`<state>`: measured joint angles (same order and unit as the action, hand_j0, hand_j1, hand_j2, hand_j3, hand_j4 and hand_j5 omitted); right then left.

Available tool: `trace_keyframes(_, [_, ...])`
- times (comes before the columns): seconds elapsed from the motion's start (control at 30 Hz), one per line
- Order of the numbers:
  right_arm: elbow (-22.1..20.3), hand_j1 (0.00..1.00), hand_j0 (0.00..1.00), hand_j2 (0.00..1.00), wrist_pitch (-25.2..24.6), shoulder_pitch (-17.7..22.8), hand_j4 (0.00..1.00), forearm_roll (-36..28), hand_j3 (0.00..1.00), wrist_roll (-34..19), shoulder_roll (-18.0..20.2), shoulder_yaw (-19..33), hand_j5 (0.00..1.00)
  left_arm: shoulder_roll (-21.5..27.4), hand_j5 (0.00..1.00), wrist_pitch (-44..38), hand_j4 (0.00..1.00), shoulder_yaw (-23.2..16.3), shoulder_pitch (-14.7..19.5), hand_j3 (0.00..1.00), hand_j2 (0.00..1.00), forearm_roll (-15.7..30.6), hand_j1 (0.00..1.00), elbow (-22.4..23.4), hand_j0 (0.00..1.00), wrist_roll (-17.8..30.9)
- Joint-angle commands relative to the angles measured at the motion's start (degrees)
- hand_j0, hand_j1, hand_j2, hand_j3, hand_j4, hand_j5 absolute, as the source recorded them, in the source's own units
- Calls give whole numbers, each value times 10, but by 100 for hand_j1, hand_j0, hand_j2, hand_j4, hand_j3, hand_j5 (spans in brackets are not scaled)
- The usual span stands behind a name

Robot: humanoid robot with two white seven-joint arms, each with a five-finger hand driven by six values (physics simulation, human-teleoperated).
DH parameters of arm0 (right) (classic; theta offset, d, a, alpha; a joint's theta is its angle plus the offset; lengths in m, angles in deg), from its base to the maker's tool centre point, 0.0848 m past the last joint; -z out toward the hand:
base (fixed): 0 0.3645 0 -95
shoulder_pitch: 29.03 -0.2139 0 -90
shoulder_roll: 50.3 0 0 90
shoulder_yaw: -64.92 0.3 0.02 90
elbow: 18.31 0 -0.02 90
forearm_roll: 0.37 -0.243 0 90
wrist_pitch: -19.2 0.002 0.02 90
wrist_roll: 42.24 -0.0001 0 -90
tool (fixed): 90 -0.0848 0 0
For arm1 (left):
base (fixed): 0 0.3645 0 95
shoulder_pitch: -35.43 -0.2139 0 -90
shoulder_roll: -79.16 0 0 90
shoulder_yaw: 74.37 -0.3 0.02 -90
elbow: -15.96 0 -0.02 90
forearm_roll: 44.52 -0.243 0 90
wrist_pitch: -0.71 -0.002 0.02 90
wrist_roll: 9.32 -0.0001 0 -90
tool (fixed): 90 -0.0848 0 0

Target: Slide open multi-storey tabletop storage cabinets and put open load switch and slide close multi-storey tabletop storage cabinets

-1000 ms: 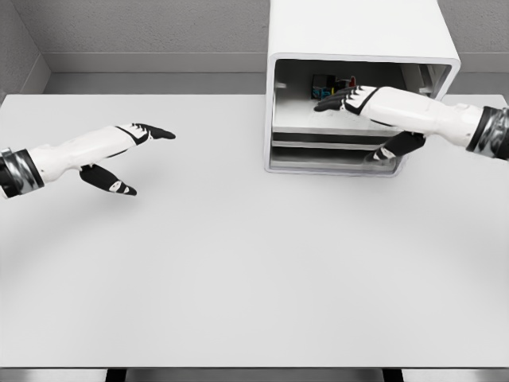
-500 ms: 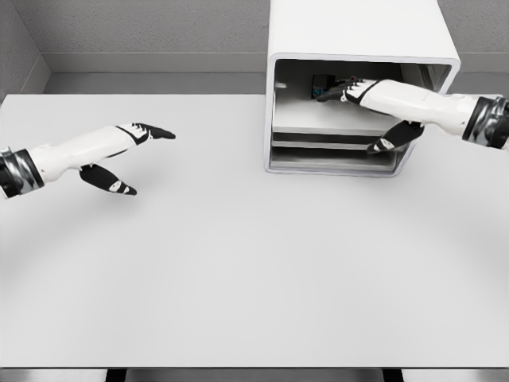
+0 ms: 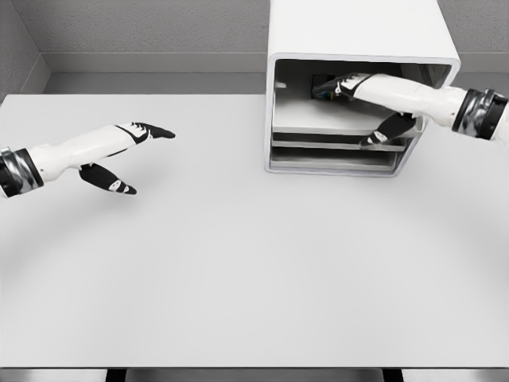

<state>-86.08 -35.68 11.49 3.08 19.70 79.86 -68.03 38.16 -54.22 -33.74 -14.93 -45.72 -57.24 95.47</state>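
Right hand [image 3: 362,87] reaches into cabinet [image 3: 358,48] top bay, fingers extended, holding nothing, touching dark switch [image 3: 322,84]. Left hand [image 3: 119,151] hovers over bench [image 3: 238,263], fingers spread.

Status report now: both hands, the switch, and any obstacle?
Right hand inside cabinet top compartment, at load switch; grasp unclear. Left hand open over table. Nothing seen in the way.

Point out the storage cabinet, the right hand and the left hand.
storage cabinet [image 3: 358,28], head view, on its white top.
right hand [image 3: 350,86], head view, on its back, inside the top compartment.
left hand [image 3: 131,143], head view, on its back.
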Motion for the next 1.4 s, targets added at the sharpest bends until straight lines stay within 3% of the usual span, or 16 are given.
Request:
trace_keyframes(0.0, [19,100,100,100,-1,0,100,-4,100,-5,-8,-4,100,0,100,-1,100,1,0,100,100,4,100,1,100,0])
trace_keyframes(0.4, [61,100,100,100,-1,-19,100,-3,100,-10,-25,-4,100,0,100,-1,100,1,0,100,100,4,100,1,100,0])
trace_keyframes(0.57, [49,100,100,100,-1,-18,100,3,100,-9,-26,-11,100,0,100,-1,100,1,0,100,100,4,100,0,100,0])
trace_keyframes(0.6, [28,100,100,100,-1,-14,100,2,100,-8,-25,-12,100,0,100,-1,100,1,-1,100,100,4,100,0,100,0])
trace_keyframes(0.73, [-68,100,100,100,-1,0,100,-3,100,3,33,-7,100,1,100,-1,100,1,-1,100,100,5,100,0,100,0])
trace_keyframes(0.97, [-148,100,100,100,-1,32,100,-54,100,33,154,-6,100,0,100,-1,100,1,-1,100,100,5,100,-1,100,0])
trace_keyframes(1.07, [-244,100,100,100,-1,67,100,-54,100,38,198,-5,100,0,100,-1,100,1,-4,100,100,5,100,-1,100,0])
trace_keyframes(1.13, [-277,100,100,100,-1,67,100,-53,100,44,216,-6,100,1,100,-1,100,1,-4,100,100,5,100,-1,100,0])
trace_keyframes(1.2, [-286,100,100,100,-1,73,100,-51,100,42,246,-13,100,1,100,-1,100,1,-4,100,100,5,100,-1,100,0])
trace_keyframes(1.3, [-296,100,100,100,-1,134,100,-49,100,41,313,-11,100,0,100,-1,100,1,-4,100,100,5,100,-1,100,0])
trace_keyframes(1.37, [-301,100,100,100,-1,142,100,-50,100,44,340,-7,100,0,100,-1,100,1,-4,100,100,5,100,-1,100,0])
